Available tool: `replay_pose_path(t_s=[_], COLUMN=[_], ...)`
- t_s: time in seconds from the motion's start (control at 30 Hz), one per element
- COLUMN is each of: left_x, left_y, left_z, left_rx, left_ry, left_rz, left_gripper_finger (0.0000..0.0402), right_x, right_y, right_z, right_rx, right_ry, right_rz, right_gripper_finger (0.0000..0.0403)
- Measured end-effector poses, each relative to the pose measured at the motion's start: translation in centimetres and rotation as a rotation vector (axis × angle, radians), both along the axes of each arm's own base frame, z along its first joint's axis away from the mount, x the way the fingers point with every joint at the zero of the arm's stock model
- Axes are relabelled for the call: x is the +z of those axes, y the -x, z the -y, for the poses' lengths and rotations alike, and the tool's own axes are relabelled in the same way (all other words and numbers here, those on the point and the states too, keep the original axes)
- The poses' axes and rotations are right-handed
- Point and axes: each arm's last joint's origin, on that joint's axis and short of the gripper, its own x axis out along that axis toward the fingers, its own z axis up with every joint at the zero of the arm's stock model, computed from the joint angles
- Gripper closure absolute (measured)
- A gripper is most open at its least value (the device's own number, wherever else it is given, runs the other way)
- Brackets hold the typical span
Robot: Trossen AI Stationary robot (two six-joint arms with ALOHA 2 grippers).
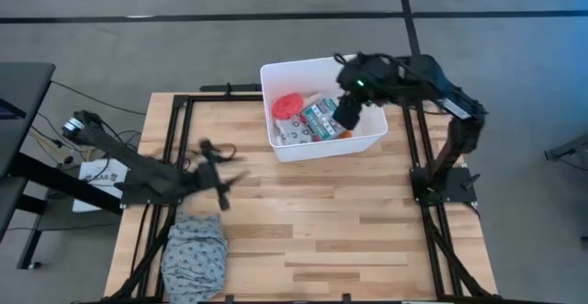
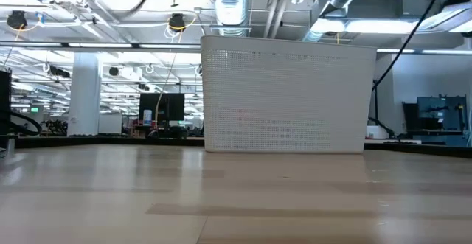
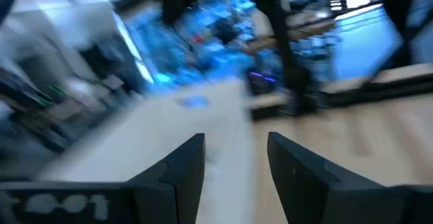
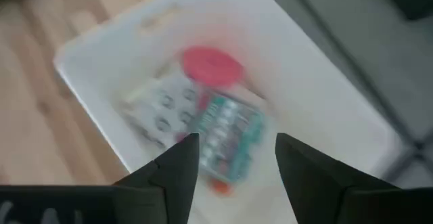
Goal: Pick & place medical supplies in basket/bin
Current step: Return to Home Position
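The white plastic bin (image 1: pixel 276 70) stands at the table's far middle; it also shows in the low view (image 2: pixel 287 100). In it lie a pink round disc (image 1: pixel 288 105), a white packet with black print (image 1: pixel 292 129), a green-and-red box (image 1: pixel 322 118) and an orange item (image 1: pixel 344 134). My right gripper (image 1: pixel 347 113) hangs over the bin's right part, open and empty; its wrist view shows the disc (image 4: pixel 211 65), the packet (image 4: pixel 161 109) and the box (image 4: pixel 230 132) below it. My left gripper (image 1: pixel 227 177) is open and empty over the table's left part; it also shows in its wrist view (image 3: pixel 235 160).
A grey patterned cloth bundle (image 1: pixel 195 253) lies at the table's near left corner. Black frame rails (image 1: pixel 184 111) run along the table's left, right and far sides. Bare wood lies between the bin and the near edge.
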Motion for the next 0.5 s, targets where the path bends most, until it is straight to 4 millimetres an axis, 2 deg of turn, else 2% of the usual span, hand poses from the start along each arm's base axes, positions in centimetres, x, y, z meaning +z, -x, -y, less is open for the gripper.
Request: replay_pose_path(t_s=[0.07, 0.13, 0.27, 0.37, 0.5], left_x=[2.6, 4.7, 7.6, 7.6, 5.3], left_y=[1.6, 3.4, 7.7, 10.8, 14.0], left_z=[-0.7, -1.5, -3.6, -5.5, -7.8], left_rx=[0.033, 0.052, 0.106, 0.096, 0.02], left_ry=[-0.108, -0.159, -0.095, -0.016, 0.125], left_rz=[0.002, 0.004, 0.033, 0.031, 0.012], left_gripper_finger=[0.025, 0.025, 0.025, 0.025, 0.025], right_x=[0.5, 0.6, -0.3, -1.7, -4.1], right_y=[0.7, 1.7, 3.5, 5.0, 7.3], right_z=[-1.7, -3.3, -6.5, -8.3, -9.7], right_rx=[0.017, 0.118, 0.31, 0.387, 0.473], right_ry=[0.062, 0.065, -0.003, 0.01, 0.012], right_rz=[0.021, 0.009, -0.022, -0.032, 0.054], right_gripper_finger=[0.0224, 0.0233, 0.0247, 0.0254, 0.026])
